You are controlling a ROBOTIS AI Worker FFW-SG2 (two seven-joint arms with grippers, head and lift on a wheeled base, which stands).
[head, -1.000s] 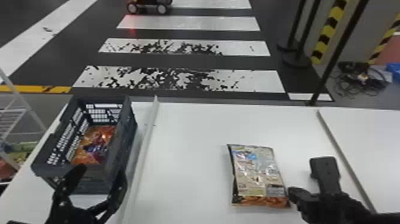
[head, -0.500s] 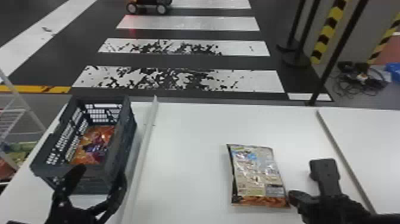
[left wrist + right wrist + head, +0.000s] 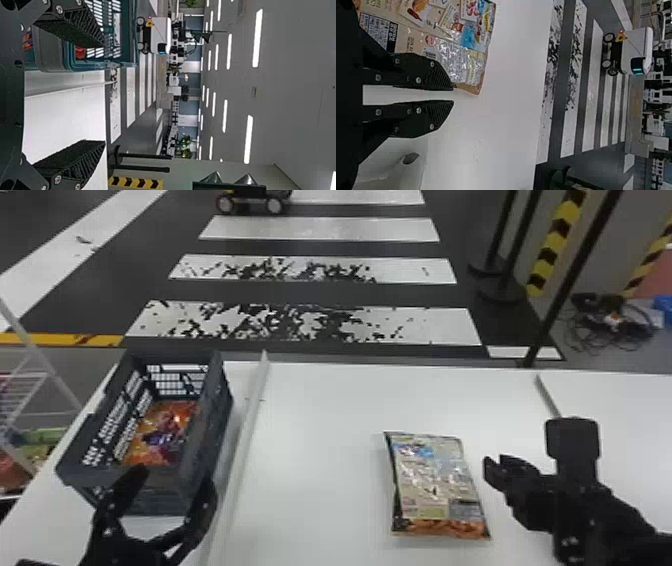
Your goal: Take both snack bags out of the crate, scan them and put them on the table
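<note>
In the head view, my left gripper [image 3: 172, 490] stands open at the near end of the dark crate [image 3: 205, 470]; it is open in the left wrist view too, as my left gripper [image 3: 104, 93] has the crate [image 3: 51, 47] beside one finger. An orange and purple snack bag [image 3: 162, 432] lies inside the crate. Another snack bag [image 3: 432, 485], printed side up, rests flat on the table. Right of it is my right gripper [image 3: 495, 470]. In the right wrist view a narrow, unfilled gap separates the fingers of my right gripper [image 3: 453, 95], near the snack bag's corner [image 3: 462, 63].
A pale raised strip [image 3: 242, 440] runs along the white table [image 3: 320, 470] beside the crate, and another divider [image 3: 548, 395] lies at the right. A wire rack [image 3: 35, 390] is left of the table. Barrier posts [image 3: 565, 285] stand behind the far edge.
My right gripper has shifted up in the head view, toward the table's far side or higher. Both snack bags and the crate stay put, and the left gripper is nearly unmoved.
</note>
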